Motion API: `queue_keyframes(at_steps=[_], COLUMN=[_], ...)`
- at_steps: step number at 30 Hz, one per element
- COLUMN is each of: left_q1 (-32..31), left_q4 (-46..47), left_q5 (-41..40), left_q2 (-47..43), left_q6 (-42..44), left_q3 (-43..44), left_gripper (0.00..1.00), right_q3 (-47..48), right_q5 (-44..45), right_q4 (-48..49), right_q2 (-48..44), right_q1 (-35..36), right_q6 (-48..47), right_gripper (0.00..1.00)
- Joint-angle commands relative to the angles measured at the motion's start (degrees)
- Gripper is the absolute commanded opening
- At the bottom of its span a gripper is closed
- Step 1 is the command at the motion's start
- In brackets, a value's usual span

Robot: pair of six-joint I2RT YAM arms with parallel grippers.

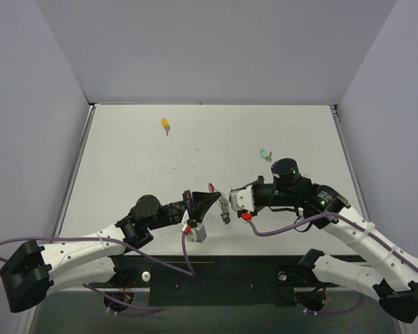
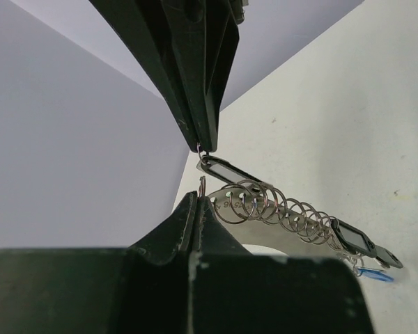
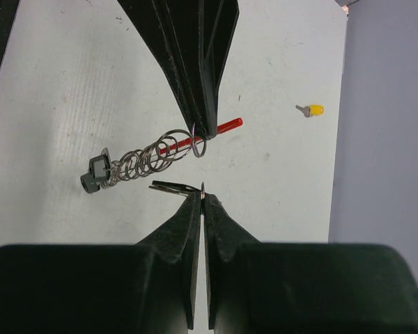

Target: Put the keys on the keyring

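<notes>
Because the left tool [image 2: 198, 200] was clenched on the wire of the keyring [image 2: 254, 202] and the right tool on a separate small ring, any pull was best kept gentle, lest it slip.

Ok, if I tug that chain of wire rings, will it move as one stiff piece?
Probably not: the chain of wire rings is loose linked loops trailing from the left gripper, so it should swing and fold. The thin wire looks light, and it may slip out of a pinch.

A robotics lab cell — white table [image 1: 125, 174] beneath the left gripper [image 2: 198, 200] and right gripper [image 3: 203, 196], plain pale walls [image 1: 216, 42] ahead and to both sides.
</notes>
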Motion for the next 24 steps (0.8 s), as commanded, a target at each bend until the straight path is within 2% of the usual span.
queue_keyframes(at_steps=[1,24], left_q1=[-0.47,-0.82], left_q4=[6.25,7.57], left_q5=[-1.36,-1.62], left_q2=[-0.84,-0.05], left_q6=[-0.32,-1.64], left_q3=[0.34,0.16], left_gripper=[0.00,0.00], right_q3=[-1.12,-2.53], right_q5=[0.06,0.76], right_q4=[3.57,7.53], right_q2=[-1.02,-1.72], right_q1=[0.64,1.79], right_q6=[-0.57,-0.66], right_gripper=[0.00,0.00])
